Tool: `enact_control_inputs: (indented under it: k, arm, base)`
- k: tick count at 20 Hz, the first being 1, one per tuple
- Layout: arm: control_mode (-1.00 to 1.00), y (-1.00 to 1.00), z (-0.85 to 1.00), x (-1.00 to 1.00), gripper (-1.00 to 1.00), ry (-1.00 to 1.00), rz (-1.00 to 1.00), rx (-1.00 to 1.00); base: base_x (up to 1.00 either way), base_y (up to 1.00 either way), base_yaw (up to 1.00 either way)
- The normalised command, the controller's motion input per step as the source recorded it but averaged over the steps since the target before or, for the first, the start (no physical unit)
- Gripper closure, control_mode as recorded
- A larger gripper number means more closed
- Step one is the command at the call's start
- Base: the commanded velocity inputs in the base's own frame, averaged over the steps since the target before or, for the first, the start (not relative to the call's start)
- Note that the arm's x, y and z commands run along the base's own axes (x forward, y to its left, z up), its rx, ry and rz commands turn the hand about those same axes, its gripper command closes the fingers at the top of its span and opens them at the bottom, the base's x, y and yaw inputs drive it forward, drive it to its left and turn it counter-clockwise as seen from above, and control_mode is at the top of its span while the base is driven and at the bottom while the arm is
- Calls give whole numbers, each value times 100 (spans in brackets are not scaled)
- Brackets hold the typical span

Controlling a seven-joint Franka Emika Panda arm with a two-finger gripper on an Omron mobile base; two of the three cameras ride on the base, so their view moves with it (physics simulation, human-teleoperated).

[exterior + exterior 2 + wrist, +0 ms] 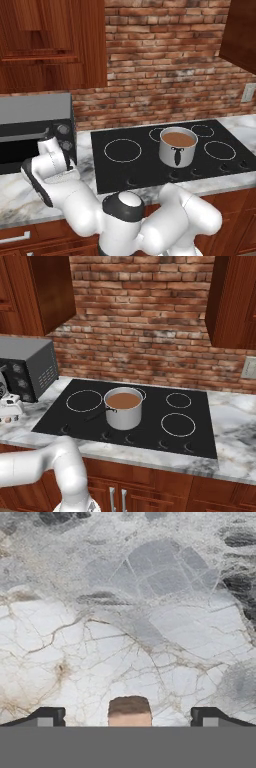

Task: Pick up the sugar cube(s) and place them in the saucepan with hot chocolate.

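Gripper low over marble counter left of cooktop, sugar cube between the spread fingers.

Left base view: I see the arm bent toward 9 o'clock, hand at the counter [15,200] edge in front of the microwave [35,130]; the saucepan with hot chocolate [177,146] sits on the black cooktop [125,170], well apart at 3 o'clock from the hand. Right base view: saucepan mid-cooktop, black handle pointing to 8 o'clock; hand partly visible at the left edge. Hand view: gripper [127,717] wide open, holding nothing; the sugar cube [129,711] lies on the marble midway between the fingertips [50,716], touching neither.
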Motion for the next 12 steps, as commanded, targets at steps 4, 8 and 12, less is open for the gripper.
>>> enact_control_inputs:
  k: [4, 8, 12]
  arm:
    - [-100, 0, 0, 0, -100, 0, 0, 0]
    - [-100, 0, 0, 0, -100, 0, 0, 0]
    - [-100, 0, 0, -1, 100, 0, 0, 0]
  base:
    - [0, 0, 0]
    - [0, 0, 0]
    - [0, 0, 0]
